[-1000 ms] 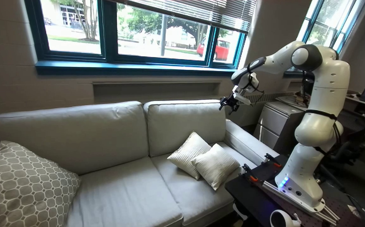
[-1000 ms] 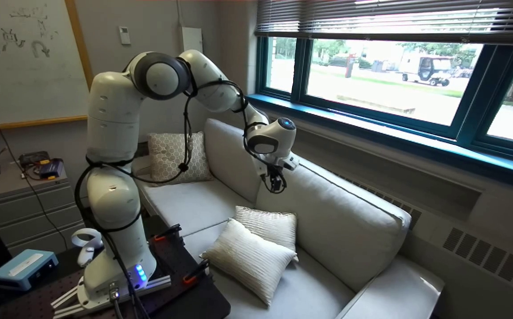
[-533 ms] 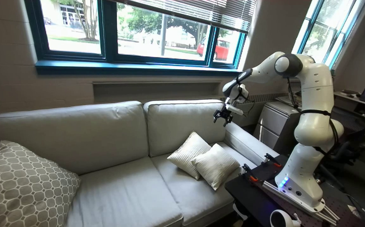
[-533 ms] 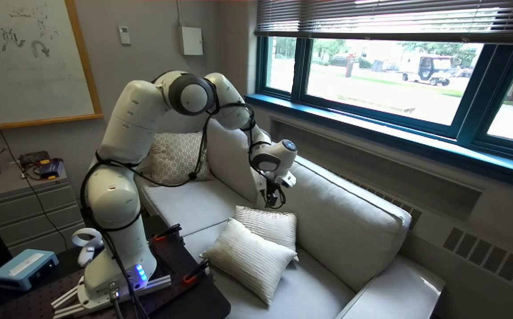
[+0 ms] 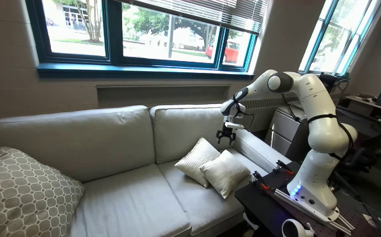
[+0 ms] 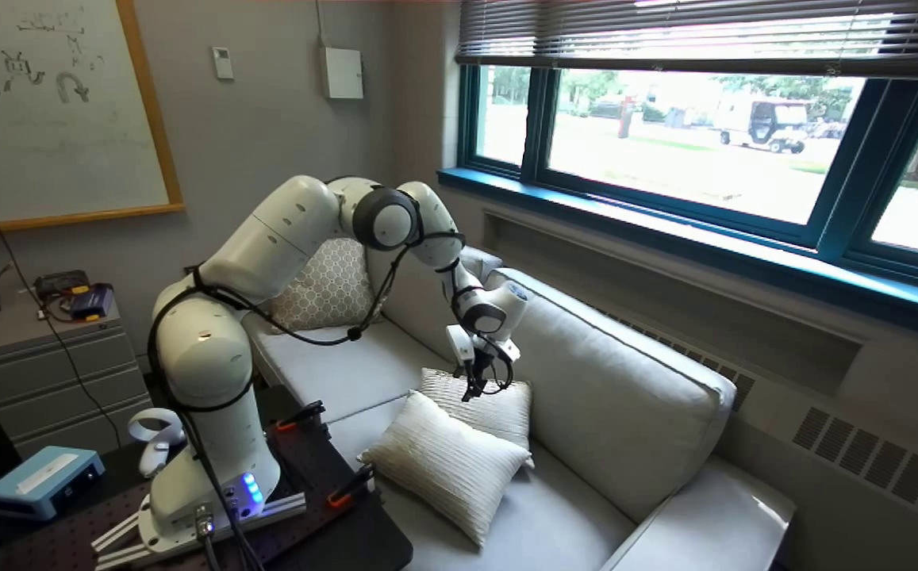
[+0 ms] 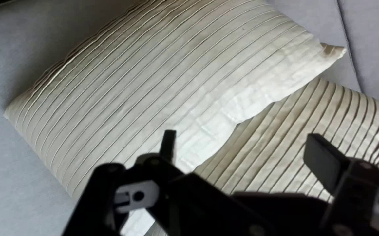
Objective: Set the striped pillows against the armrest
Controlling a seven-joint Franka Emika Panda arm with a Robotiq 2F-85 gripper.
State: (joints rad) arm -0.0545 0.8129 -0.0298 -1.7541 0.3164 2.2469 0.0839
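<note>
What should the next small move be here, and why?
Probably shift the open pincer over the front striped pillow before lowering: in the wrist view its fingers straddle the edge where that pillow partly covers the rear striped pillow, so going straight down could catch both.

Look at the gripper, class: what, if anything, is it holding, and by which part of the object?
Nothing is held: the gripper stands open above the striped pillows, with no fabric pinched between its jaws.
</note>
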